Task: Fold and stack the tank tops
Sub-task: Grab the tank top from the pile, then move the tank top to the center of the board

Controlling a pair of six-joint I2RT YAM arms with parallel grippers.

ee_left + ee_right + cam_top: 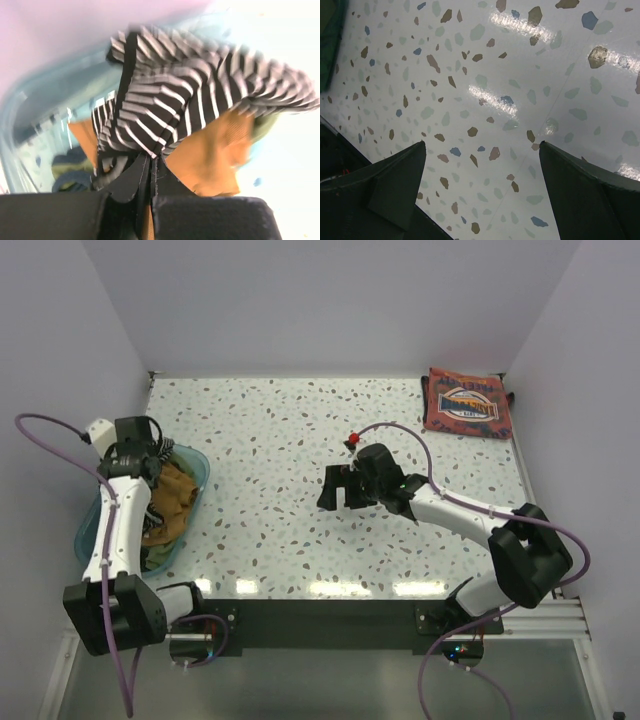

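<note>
My left gripper [149, 165] is shut on the black-and-white striped tank top [190, 100], pinching its dark trim, with the cloth bunched just beyond the jaws. A mustard-orange tank top [215, 160] lies under it in the teal bin [45, 95]. From above, my left gripper [158, 468] reaches down into the bin [200, 466] over the mustard cloth [178, 495]; the striped top is partly visible there. A folded rust-red tank top [466, 403] with a blue-white graphic lies at the table's back right corner. My right gripper [340, 490] hovers open over mid-table, and nothing is between its jaws [481, 143].
The speckled white table [270, 430] is walled on the left, back and right. The teal bin stands at the left edge by my left arm. A small red item [352, 439] sits just behind my right wrist.
</note>
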